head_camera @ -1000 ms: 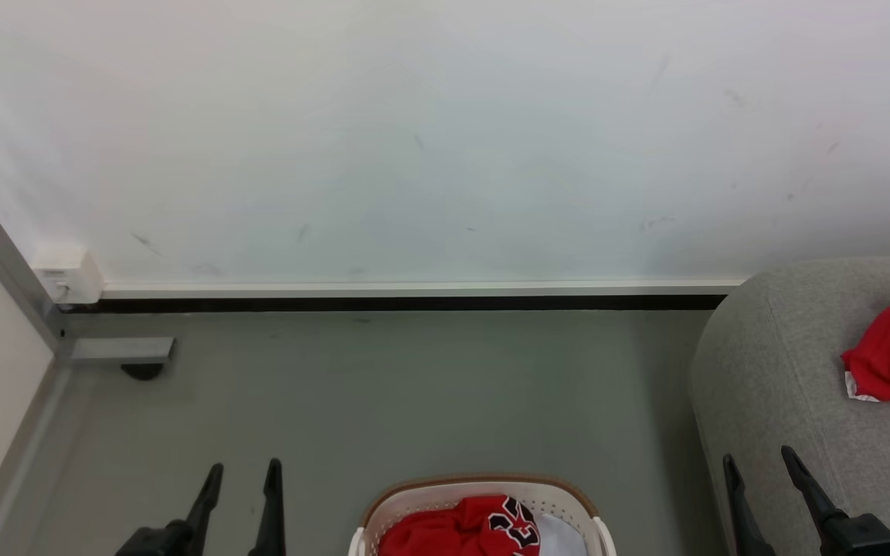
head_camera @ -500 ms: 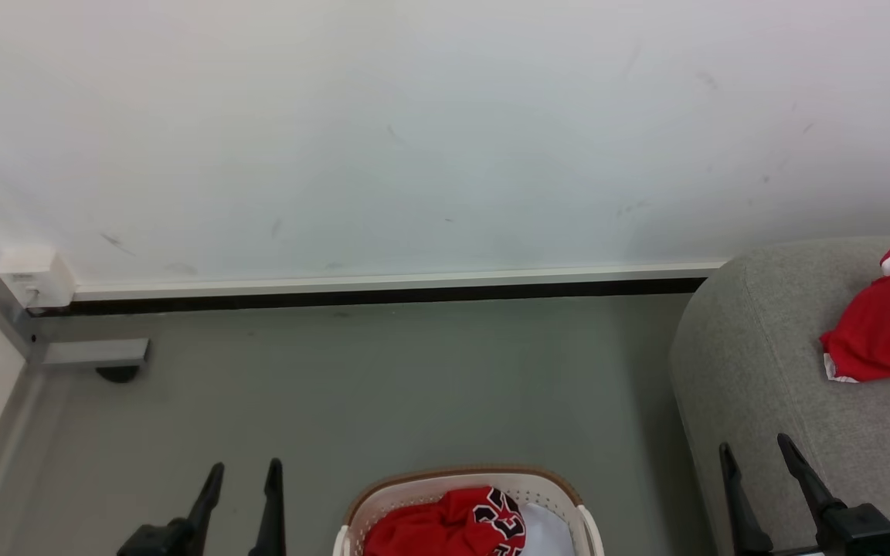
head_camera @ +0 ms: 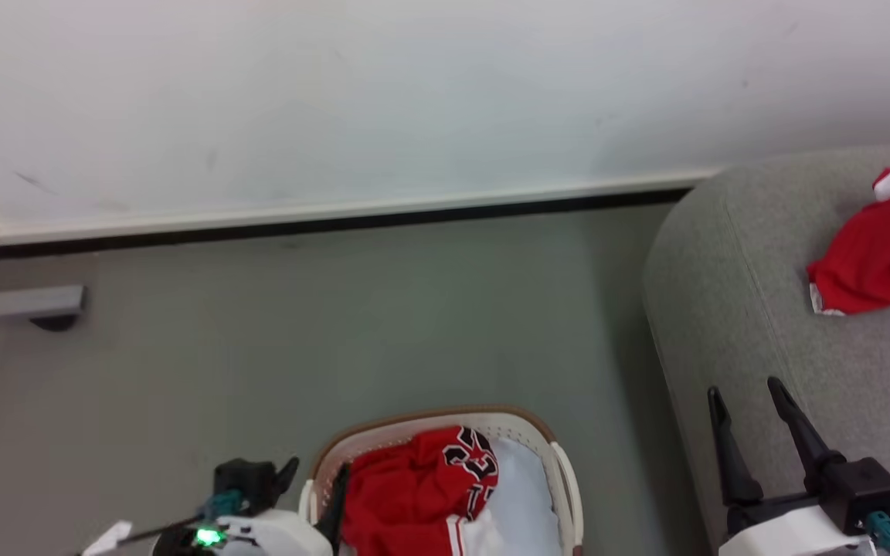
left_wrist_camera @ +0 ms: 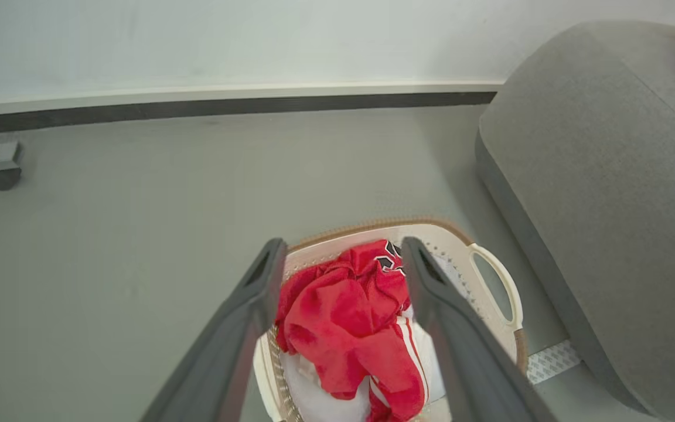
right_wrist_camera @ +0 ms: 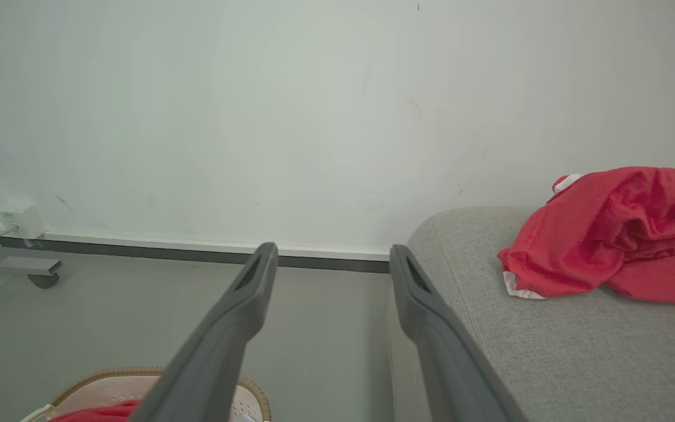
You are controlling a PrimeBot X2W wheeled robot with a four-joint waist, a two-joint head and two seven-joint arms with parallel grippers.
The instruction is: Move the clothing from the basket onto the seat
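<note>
Grey floor (head_camera: 414, 309) by white wall: basket (head_camera: 562, 471) holds red numbered clothing (head_camera: 406, 494) over a white piece (head_camera: 522, 494), beside seat (head_camera: 723, 293). One red garment (head_camera: 878, 255) lies on seat. L gripper (left_wrist_camera: 343, 249) spread above basket; R gripper (head_camera: 744, 388) spread, empty, at seat's edge.

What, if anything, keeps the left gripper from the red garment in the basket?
Probably nothing, so yes: the left gripper is open at the basket, and the red garment lies uncovered on top.
</note>
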